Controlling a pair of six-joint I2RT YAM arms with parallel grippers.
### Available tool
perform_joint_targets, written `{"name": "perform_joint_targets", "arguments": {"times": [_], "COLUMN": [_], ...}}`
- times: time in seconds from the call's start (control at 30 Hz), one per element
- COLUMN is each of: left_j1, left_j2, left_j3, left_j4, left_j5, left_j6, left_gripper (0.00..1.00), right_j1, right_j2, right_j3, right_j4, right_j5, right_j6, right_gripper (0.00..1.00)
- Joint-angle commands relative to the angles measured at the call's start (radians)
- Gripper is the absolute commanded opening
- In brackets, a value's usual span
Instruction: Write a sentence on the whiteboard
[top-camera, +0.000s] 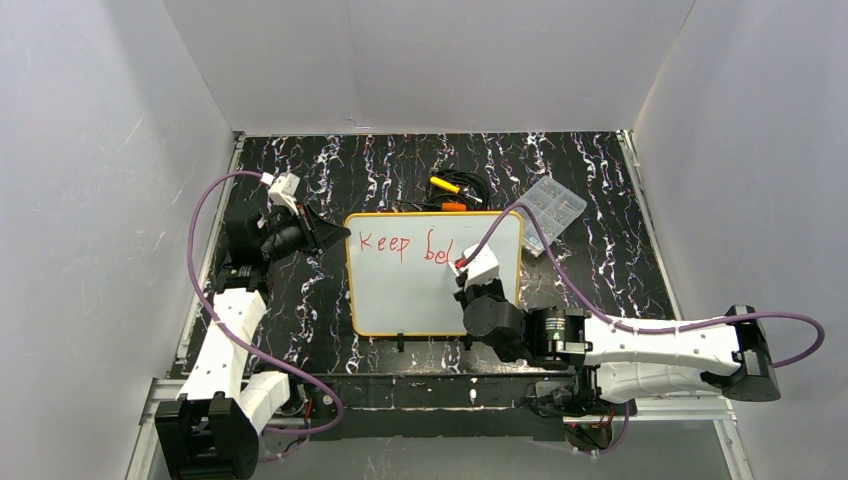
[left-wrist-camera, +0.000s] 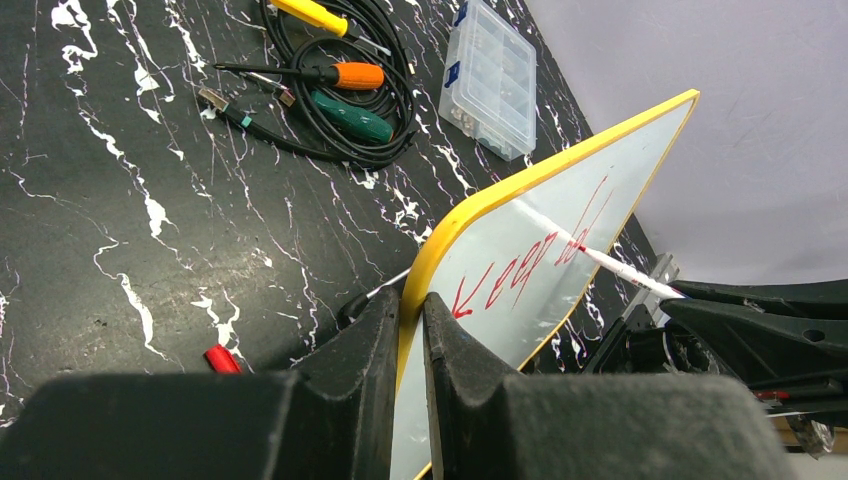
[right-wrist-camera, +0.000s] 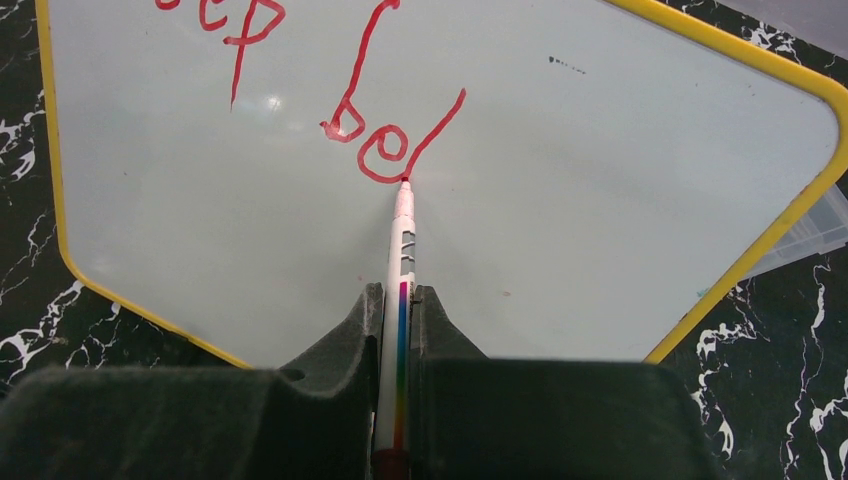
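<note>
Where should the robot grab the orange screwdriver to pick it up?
Grip the orange screwdriver by its fat handle, coming straight down with fingers across it. It lies flat over the black cables, and the thin shaft would probably slip.

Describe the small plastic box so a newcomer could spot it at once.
Start at the yellow-rimmed whiteboard in the middle of the black marbled table. Off its far right corner lies the plastic box. Unlike the screwdrivers and black cables beside it, it is clear and divided into compartments.
</note>
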Motion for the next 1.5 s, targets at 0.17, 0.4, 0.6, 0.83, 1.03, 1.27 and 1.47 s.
{"name": "perform_joint_targets", "arguments": {"times": [0.17,0.4,0.6,0.83,1.03,1.27,1.47], "left_j1": [-0.008,-0.008,-0.008,-0.008,-0.008,-0.008,-0.008], "left_j2": [-0.017,-0.012,-0.010,-0.012,-0.016,-0.020,-0.020], "left_j3": [0.013,0.013,0.013,0.013,0.013,0.012,0.012], "left_j4": [-0.006,-0.007,-0.006,-0.004,-0.005,-0.004,-0.004], "left_j5": [0.036,0.036,0.036,0.038,0.038,0.038,0.038], "left_j6": [-0.001,-0.001,-0.001,-0.003,-0.003,-0.003,-0.003], "left_gripper": [0.01,0.01,0.01,0.01,0.01,0.01,0.01], "right_j1": [0.011,0.011,0.010,0.011,0.010,0.011,0.010], "right_j2": [-0.079,-0.027,-0.005,-0.001,-0.008,-0.034,-0.048], "right_j3": [0.006,0.014,0.010,0.006,0.010,0.013,0.006], "right_j4": [0.082,0.140,0.142,0.082,0.003,-0.084,-0.104], "right_j5": [0.064,0.103,0.119,0.117,0.094,0.052,0.072], "right_j6": [-0.017,-0.080,-0.098,-0.055,0.007,0.077,0.100], "right_gripper": [0.01,0.01,0.01,0.01,0.01,0.01,0.01]}}
